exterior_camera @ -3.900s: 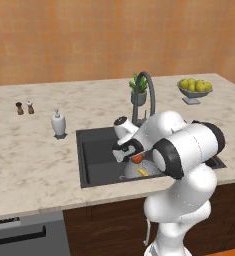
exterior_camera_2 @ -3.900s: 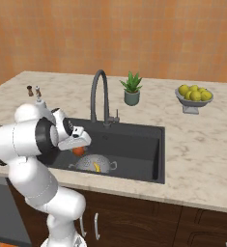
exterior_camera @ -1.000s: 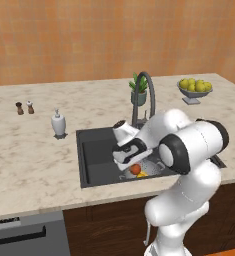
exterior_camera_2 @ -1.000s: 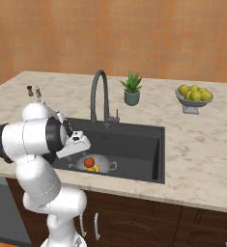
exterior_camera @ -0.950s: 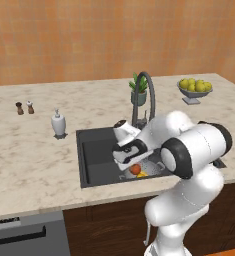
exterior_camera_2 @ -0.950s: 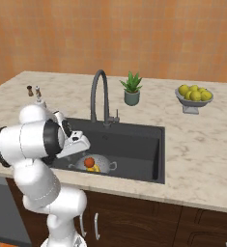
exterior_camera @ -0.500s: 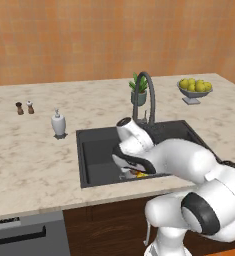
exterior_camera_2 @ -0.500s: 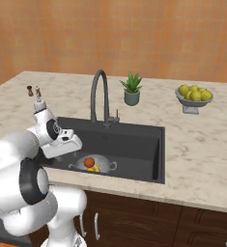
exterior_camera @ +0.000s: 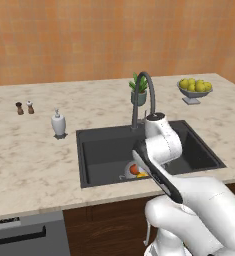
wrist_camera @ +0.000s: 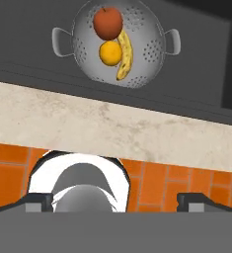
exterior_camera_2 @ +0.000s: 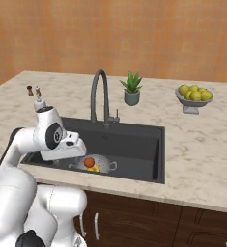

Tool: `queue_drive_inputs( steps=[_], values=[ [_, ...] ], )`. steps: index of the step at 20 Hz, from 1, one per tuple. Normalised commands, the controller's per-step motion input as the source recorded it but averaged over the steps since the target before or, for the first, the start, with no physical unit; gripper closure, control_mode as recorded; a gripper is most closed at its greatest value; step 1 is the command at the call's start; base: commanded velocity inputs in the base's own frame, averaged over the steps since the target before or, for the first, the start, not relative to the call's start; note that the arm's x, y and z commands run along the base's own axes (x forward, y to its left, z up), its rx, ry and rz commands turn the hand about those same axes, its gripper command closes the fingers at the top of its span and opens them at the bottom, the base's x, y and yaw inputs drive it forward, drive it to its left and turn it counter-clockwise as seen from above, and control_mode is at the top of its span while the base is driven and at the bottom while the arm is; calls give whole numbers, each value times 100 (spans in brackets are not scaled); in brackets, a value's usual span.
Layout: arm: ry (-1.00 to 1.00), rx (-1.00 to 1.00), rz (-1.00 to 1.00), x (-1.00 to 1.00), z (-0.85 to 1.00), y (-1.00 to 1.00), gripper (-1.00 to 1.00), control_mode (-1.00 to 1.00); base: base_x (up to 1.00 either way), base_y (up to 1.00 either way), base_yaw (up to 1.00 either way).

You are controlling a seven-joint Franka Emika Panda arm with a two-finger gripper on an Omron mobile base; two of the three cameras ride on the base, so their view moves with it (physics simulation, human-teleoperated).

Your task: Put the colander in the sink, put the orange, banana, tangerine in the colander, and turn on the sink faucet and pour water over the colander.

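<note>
The grey colander [wrist_camera: 142,54] sits in the dark sink [exterior_camera_2: 134,140], near its front wall. In it lie a reddish round fruit [wrist_camera: 107,22], a lighter orange round fruit [wrist_camera: 110,53] and the yellow banana [wrist_camera: 125,52]; which round fruit is the orange and which the tangerine I cannot tell. The colander [exterior_camera_2: 103,167] and its fruit show ahead of my hand. My gripper [wrist_camera: 117,200] is open and empty, held above the counter's front edge, short of the colander. The dark gooseneck faucet [exterior_camera_2: 99,94] stands behind the basin. No water shows at its spout.
A white soap dispenser [exterior_camera: 58,123] and two small shakers [exterior_camera: 24,107] stand left of the sink. Behind it is a potted plant [exterior_camera_2: 131,89], and a footed bowl of yellow-green fruit [exterior_camera_2: 194,98] stands to the right. Orange floor tiles [wrist_camera: 186,175] lie below the counter edge.
The arm has drawn up and back out of the basin toward the counter's front edge. The reddish fruit has gone from the gripper into the colander and the gripper is now open.
</note>
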Motion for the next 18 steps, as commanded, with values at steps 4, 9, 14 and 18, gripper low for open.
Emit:
queue_drive_inputs(
  steps=[4, 9, 14, 18],
  values=[
    [0, 23, 6, -18, 41, -73, -100, -100, 0, 0, 0],
    [0, 10, 6, -11, 39, -66, -100, -100, 0, 0, 0],
    [0, 2, 1, 0, 34, -62, -100, -100, 0, 0, 0],
    [-1, 0, 2, 1, 21, -48, -100, -100, 0, 0, 0]
  ],
)
